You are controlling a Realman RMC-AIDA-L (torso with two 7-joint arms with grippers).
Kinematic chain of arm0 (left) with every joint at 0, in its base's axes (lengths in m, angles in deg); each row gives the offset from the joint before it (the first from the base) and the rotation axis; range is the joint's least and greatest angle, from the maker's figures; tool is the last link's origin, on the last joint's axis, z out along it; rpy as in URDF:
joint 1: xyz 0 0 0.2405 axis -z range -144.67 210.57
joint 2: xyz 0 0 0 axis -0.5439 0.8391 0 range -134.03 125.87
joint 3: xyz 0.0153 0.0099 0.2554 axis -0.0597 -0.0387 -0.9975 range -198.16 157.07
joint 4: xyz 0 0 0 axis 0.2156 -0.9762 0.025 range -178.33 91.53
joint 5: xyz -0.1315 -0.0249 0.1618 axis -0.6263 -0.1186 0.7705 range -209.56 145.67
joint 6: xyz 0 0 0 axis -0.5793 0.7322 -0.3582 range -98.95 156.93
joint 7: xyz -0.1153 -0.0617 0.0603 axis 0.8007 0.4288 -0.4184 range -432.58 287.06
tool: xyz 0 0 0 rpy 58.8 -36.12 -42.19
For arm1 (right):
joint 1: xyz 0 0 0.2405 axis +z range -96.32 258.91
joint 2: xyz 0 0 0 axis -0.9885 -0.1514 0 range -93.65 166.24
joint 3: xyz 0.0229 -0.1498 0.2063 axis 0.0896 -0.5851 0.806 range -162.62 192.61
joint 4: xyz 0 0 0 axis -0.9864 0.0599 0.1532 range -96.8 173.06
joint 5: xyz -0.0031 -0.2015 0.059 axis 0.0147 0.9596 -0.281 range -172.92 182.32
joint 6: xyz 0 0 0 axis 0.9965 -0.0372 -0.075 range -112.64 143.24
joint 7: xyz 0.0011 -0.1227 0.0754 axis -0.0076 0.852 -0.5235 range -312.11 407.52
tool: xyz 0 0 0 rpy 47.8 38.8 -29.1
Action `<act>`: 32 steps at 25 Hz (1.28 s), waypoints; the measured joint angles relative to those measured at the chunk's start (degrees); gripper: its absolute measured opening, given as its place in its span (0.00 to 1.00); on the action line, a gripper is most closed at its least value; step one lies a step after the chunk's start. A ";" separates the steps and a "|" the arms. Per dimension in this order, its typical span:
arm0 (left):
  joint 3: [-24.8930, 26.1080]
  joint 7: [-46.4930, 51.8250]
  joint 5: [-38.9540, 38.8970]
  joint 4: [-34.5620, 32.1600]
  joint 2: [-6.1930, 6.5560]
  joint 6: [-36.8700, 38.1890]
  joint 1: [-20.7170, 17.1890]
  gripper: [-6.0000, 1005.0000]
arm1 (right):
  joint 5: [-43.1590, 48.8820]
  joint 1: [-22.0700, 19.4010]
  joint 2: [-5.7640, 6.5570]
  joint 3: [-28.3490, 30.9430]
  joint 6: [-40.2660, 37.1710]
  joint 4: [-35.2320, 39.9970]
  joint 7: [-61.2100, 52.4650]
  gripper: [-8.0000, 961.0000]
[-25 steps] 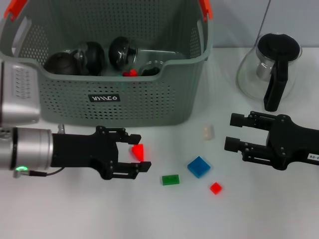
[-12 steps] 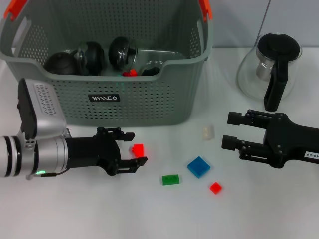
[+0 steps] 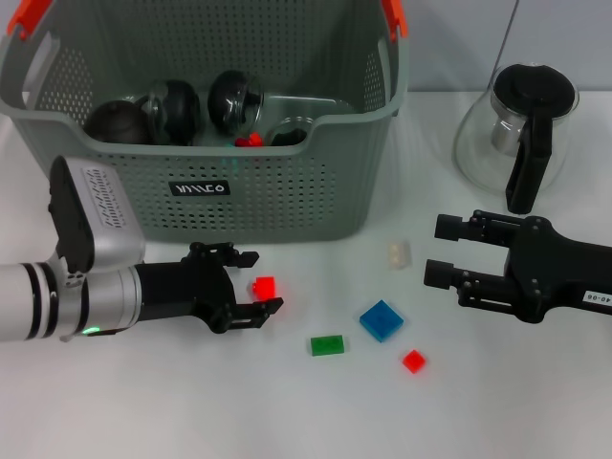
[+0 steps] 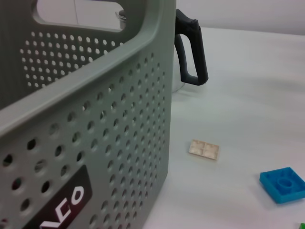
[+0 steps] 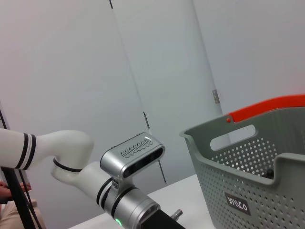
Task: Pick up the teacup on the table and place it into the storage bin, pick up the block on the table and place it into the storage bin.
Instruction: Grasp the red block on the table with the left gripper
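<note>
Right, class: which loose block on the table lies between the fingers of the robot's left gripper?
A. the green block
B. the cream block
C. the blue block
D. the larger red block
D. In the head view the left gripper has its open fingers on either side of the larger red block, in front of the storage bin; the blue block, green block and cream block lie farther to the right.

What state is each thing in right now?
Left gripper: open, fingers around the red block, which lies on the table.
Right gripper: open, empty.
Storage bin: upright, dark round items inside.
Glass teapot: upright, lid on.
Blue block: flat on table.
</note>
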 joint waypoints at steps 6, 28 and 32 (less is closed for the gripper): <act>-0.03 -2.06 -0.46 1.92 -0.13 -2.15 0.51 0.70 | 0.00 0.04 -0.09 0.03 -0.16 0.00 -0.01 0.75; -0.02 -3.11 -0.41 4.22 -0.04 -4.68 1.72 0.69 | 0.00 -0.14 0.09 0.01 -0.27 0.03 -0.34 0.75; -0.03 -3.20 -0.17 4.24 -0.04 -4.68 1.72 0.69 | 0.00 -0.13 0.09 0.01 -0.27 0.01 -0.34 0.75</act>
